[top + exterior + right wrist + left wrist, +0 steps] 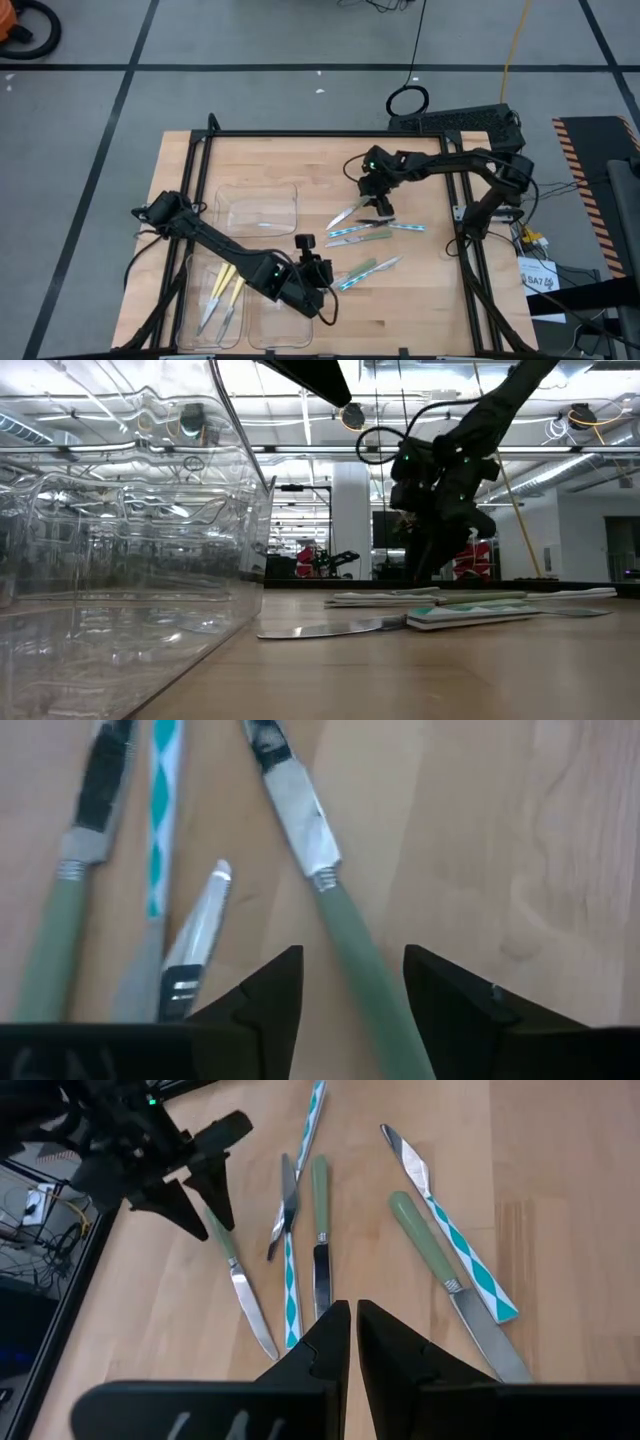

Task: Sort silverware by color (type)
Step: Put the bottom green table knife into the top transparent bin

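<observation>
On pale wooden tabletop (420, 290), right gripper (350, 985), fingers spread, straddles a pale-green-handled metal knife (335, 930) among scattered silverware; centring over its handle before closing should secure it. Left gripper (354, 1342) waits, closed.

Both arms are matte black with jointed tubular links, each showing a small green indicator light. Each hand, left hand (350, 1342) and right hand (350, 988), ends in two wedge-shaped black fingers (small pale marks near the base).
</observation>
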Controlling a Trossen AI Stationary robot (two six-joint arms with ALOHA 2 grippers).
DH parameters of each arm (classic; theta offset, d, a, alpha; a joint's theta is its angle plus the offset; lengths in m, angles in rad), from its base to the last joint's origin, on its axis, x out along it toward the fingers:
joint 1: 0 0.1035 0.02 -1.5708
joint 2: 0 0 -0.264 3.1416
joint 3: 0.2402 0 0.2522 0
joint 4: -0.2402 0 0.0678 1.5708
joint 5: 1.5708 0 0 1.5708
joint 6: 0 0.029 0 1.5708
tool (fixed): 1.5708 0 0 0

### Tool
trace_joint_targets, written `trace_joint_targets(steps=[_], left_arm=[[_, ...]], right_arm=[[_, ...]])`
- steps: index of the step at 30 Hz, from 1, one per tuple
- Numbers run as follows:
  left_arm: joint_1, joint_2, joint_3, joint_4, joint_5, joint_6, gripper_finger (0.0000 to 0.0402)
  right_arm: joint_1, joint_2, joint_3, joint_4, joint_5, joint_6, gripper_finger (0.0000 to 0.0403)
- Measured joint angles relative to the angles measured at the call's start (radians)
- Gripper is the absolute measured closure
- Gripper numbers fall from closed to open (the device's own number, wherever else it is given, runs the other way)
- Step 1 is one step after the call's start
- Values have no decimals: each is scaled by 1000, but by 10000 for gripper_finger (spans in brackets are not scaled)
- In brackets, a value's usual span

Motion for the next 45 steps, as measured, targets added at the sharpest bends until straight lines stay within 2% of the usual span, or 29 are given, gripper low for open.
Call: trace_joint_targets(steps=[5, 10, 13, 18, 22, 33, 38, 45], left_arm=[[0, 0, 0, -5, 1, 0, 369], [0, 0, 0, -7, 1, 0, 369], [0, 0, 0, -8, 1, 0, 369], [0, 0, 0, -8, 1, -1, 369], [0, 0, 0, -8, 1, -2, 369], [0, 0, 0, -8, 1, -4, 369], [0, 0, 0, -9, 1, -4, 369], [0, 0, 0, -9, 1, -4, 369]], right_arm=[[0, 74, 5, 20, 56, -31, 236], [0, 112, 7, 14, 60, -23, 245], [0, 116, 6, 8, 65, -25, 274], [1, 116, 5, 3, 69, -44, 349], [2, 118, 4, 3, 67, -47, 379], [9, 9, 0, -98, 54, 12, 387], [10, -9, 0, -126, 124, 35, 389], [9, -10, 1, -128, 126, 49, 390]])
